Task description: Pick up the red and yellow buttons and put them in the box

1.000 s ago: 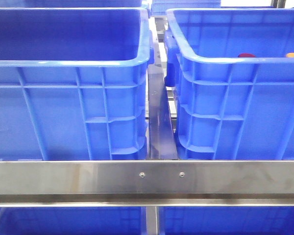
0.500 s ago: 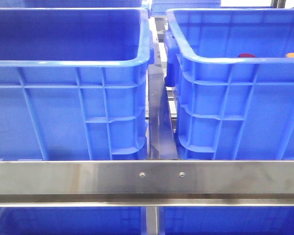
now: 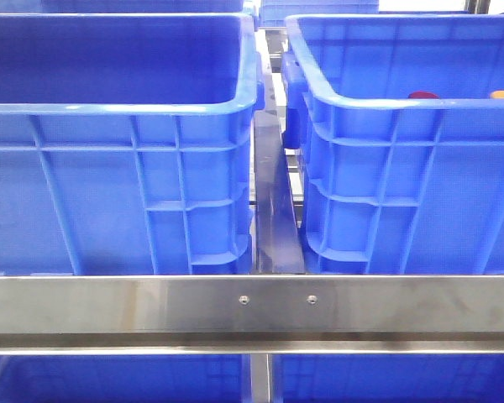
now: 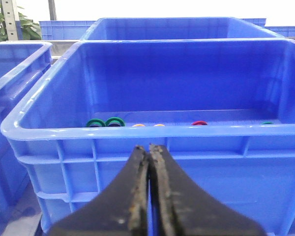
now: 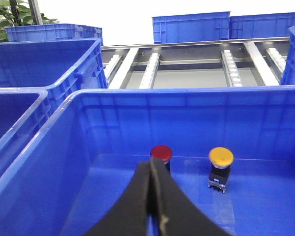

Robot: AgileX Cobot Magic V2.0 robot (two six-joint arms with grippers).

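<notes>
the glossy red round-capped button (image 5: 161,153) and the orange-yellow round-capped button (image 5: 221,157) both stand upright on the floor of a deep blue plastic crate (image 5: 49,162), near its far wall, side by side with a small gap between them. the yellow one sits on a dark boxy base with a bit of metal at the bottom; the red one's base is mostly hidden behind the right gripper (image 5: 152,196). that gripper's black fingers are pressed together with nothing between them, sitting above the near part of the same crate. from the front camera only the tops of the two buttons peek over the rim of the right-hand crate.

the other big blue ribbed plastic crate (image 3: 118,185) sits on the left in the front view, just beside the first one, with a dark metal divider strip (image 3: 273,201) between them and a brushed steel rail (image 3: 252,306) running across in front.

the left gripper (image 4: 148,196) is also closed and holding nothing, its worn black fingers meeting in front of the outer wall of a blue crate. inside that crate, along the floor, there are small round-capped buttons: a couple green, one red, and some orange bits, mostly hidden by the rim. more blue crates stand behind, and some green leaves (image 4: 5,24) show in the corner.
</notes>
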